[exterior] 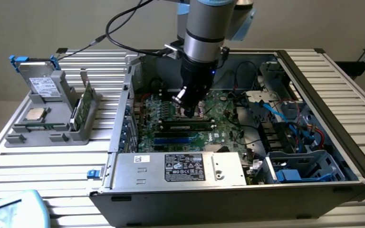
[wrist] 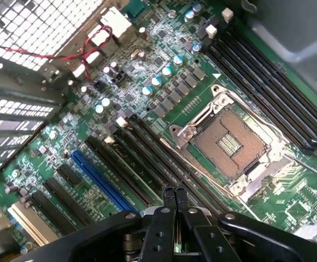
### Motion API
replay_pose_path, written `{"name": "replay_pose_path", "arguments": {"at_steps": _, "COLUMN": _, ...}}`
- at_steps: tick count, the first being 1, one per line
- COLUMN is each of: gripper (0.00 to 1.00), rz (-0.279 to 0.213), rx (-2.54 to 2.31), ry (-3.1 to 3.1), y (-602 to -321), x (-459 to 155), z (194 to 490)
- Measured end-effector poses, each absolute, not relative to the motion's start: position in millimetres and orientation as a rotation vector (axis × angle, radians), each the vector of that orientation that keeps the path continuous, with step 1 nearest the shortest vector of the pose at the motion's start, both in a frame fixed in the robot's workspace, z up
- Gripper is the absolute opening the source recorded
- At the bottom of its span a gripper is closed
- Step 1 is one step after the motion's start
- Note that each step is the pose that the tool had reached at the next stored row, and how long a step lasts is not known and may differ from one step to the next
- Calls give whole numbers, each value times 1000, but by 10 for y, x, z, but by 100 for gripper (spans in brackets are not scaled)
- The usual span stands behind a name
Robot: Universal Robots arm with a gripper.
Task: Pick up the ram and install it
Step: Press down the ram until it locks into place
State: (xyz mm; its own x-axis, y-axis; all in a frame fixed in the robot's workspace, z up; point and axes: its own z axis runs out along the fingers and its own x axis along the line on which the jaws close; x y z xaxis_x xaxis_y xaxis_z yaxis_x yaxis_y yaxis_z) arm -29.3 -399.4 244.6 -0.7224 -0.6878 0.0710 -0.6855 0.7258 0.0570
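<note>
Black slots (wrist: 147, 158) and cables (exterior: 246, 121) crowd the closed jaws.

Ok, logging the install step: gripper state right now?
Gripper: closed, holding nothing that shows, above the motherboard slots.

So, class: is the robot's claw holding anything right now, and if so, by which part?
Nothing is held. The claw is shut with its fingertips pressed together and nothing between them, just above the motherboard's black slots. A ram already sits in a slot.
</note>
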Motion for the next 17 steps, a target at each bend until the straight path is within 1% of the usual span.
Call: {"name": "replay_pose_path", "arguments": {"at_steps": 17, "gripper": 10, "rz": -58, "rx": 741, "ry": -2967, "y": -3994, "x": -293, "z": 2410}}
